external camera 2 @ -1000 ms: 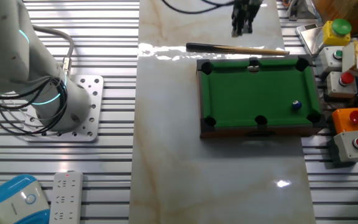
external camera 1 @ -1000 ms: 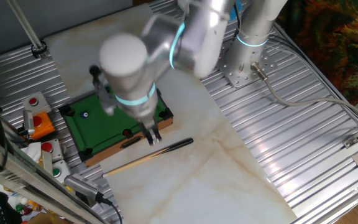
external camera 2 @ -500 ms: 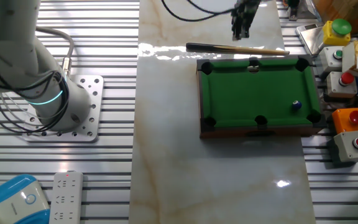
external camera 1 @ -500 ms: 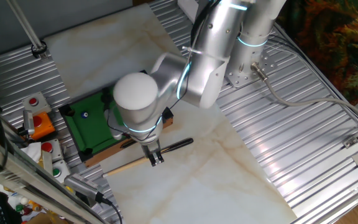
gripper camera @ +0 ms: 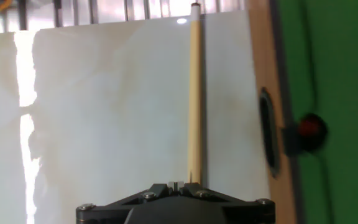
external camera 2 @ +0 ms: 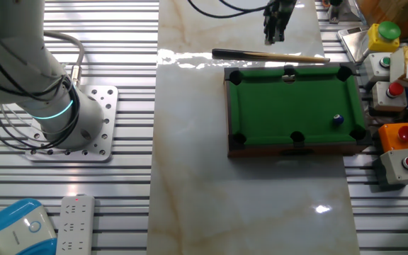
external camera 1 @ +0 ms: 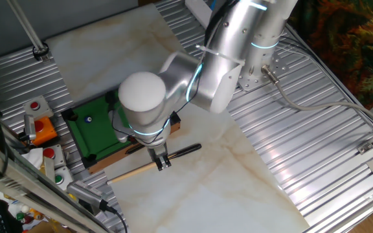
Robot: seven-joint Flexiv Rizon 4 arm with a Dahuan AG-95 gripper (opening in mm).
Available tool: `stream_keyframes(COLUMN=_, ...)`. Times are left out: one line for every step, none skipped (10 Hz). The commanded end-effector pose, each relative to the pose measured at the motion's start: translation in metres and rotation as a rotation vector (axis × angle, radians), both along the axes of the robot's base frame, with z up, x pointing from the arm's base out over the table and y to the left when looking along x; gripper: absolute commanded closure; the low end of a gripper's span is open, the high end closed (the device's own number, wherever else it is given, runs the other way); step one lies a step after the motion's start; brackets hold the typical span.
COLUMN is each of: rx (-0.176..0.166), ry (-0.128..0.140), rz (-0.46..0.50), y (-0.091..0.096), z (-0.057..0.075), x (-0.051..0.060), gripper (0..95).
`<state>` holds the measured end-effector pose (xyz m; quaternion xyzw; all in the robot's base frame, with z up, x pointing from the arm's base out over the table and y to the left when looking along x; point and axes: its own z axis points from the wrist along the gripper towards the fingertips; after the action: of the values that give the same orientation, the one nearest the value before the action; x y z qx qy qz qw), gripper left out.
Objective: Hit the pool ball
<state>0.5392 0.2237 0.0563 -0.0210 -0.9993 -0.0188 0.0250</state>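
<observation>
The pool ball [external camera 1: 89,119] is a tiny dark blue ball on the green felt of the miniature pool table [external camera 1: 83,139], near its far left corner. In the other fixed view the ball [external camera 2: 337,120] sits near the right end of the table [external camera 2: 289,99]. A wooden cue with a dark butt [external camera 1: 135,170] lies on the marble beside the table's long wooden side [external camera 2: 275,56]. My gripper [external camera 1: 163,163] hangs just over the cue's middle, with its jaws together and nothing between them. In the hand view the cue [gripper camera: 194,93] runs straight ahead, just right of my gripper [gripper camera: 174,185]. The ball is out of the hand view.
Button boxes with red buttons [external camera 2: 401,145] and a green and yellow button [external camera 2: 387,32] stand past the table's ball end. My arm's base [external camera 2: 55,113] is bolted to the ribbed metal surface. A white power strip [external camera 2: 73,223] lies at the front left.
Over the last second my arm came down a little over the cue. In the last half second it has hardly moved. The ball and cue have not moved.
</observation>
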Motion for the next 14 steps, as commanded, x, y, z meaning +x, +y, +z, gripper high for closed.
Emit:
stream_keyframes(rx=0.007, ry=-0.002, rz=0.024, y=-0.011, z=-0.002, x=-0.003, gripper=95.0)
stream_keyframes(rx=0.019, ry=-0.002, rz=0.015, y=-0.013, z=-0.005, x=-0.003, gripper=95.0)
stream_keyframes(rx=0.024, ry=0.001, rz=0.016, y=-0.014, z=-0.008, x=-0.003, gripper=76.0)
stream_keyframes(rx=0.025, ry=0.005, rz=0.022, y=-0.014, z=-0.011, x=-0.003, gripper=57.0)
stream_keyframes(rx=0.032, ry=0.007, rz=0.023, y=-0.014, z=-0.013, x=-0.003, gripper=19.0)
stream_keyframes(rx=0.037, ry=0.012, rz=0.016, y=-0.014, z=-0.013, x=-0.003, gripper=0.0)
stream_keyframes(rx=0.033, ry=0.013, rz=0.011, y=-0.013, z=-0.015, x=-0.002, gripper=0.0)
stream_keyframes(rx=0.028, ry=0.013, rz=0.011, y=-0.010, z=-0.016, x=-0.002, gripper=0.0)
stream_keyframes(rx=0.025, ry=0.013, rz=0.016, y=-0.009, z=-0.017, x=-0.002, gripper=0.0)
stream_keyframes(rx=0.025, ry=0.013, rz=0.017, y=-0.009, z=-0.020, x=-0.002, gripper=19.0)
stream_keyframes(rx=0.022, ry=0.015, rz=0.020, y=-0.009, z=-0.023, x=-0.001, gripper=19.0)
stream_keyframes(rx=0.017, ry=0.014, rz=0.021, y=-0.009, z=-0.025, x=-0.001, gripper=19.0)
stream_keyframes(rx=0.011, ry=0.014, rz=0.025, y=-0.008, z=-0.028, x=-0.001, gripper=19.0)
stream_keyframes(rx=0.010, ry=0.014, rz=0.026, y=-0.008, z=-0.030, x=-0.001, gripper=19.0)
